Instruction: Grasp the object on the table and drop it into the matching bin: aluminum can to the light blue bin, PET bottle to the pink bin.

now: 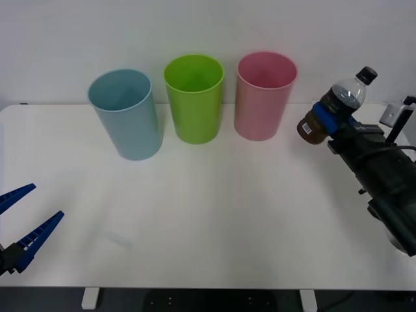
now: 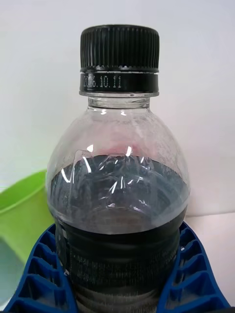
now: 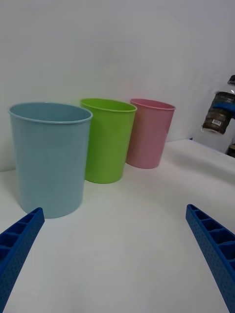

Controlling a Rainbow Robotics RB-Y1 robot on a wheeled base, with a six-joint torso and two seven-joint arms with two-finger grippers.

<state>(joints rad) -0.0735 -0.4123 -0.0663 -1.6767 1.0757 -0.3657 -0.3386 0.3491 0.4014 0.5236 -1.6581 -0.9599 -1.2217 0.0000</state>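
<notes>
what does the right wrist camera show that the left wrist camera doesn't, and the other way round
Right wrist view alone: the right gripper shut on the PET bottle, close enough to see its black cap and the date printed on the ring below it.

Left wrist view alone: the open left gripper high over the table, plus the full row of light blue bin, lime green bin and pink bin.

Both: the bottle, held up off the table to the right of the pink bin, and part of the lime green bin.

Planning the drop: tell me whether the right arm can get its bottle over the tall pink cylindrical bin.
Probably yes: the right gripper holds the bottle lifted beside the pink bin, nothing between.
</notes>
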